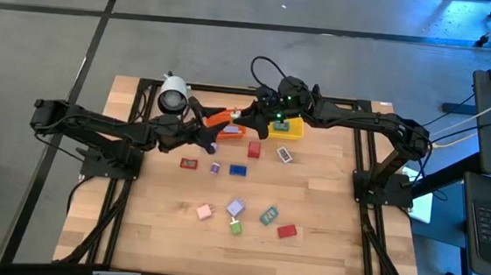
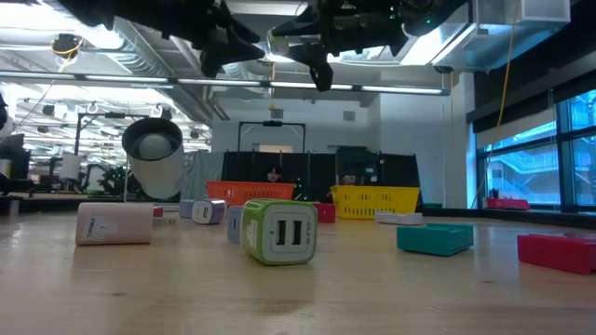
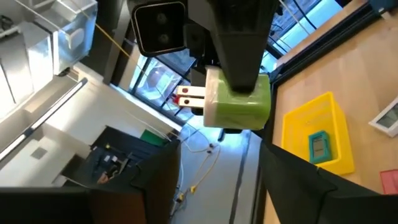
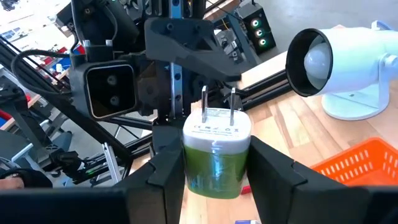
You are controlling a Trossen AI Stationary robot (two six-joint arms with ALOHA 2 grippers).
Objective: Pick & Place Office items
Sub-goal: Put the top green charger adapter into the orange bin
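Your right pincer (image 4: 214, 163) pinches a green-and-white plug block (image 4: 216, 151), prongs out, label unreadable, above the orange bin (image 1: 226, 118); your left pincer (image 3: 217, 168) faces it, fingers spread.

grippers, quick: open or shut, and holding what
Right gripper: shut on the green charger block, prongs pointing away from it.
Left gripper: open, fingers apart, holding nothing, facing the block.
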